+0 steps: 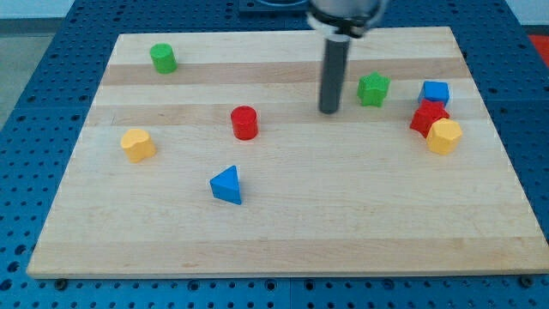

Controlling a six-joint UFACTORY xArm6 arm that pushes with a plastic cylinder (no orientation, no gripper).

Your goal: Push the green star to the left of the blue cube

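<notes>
The green star (373, 88) lies on the wooden board at the view's upper right. The blue cube (435, 93) sits to its right, with a gap between them. My tip (329, 111) rests on the board just left of the green star and slightly lower, a short gap away. The dark rod rises straight up from it to the view's top edge.
A red block (428, 117) and a yellow block (444, 136) crowd just below the blue cube. A red cylinder (244, 122) stands mid-board, a blue triangle (227, 184) below it, a yellow block (137, 144) at left, a green cylinder (163, 58) at upper left.
</notes>
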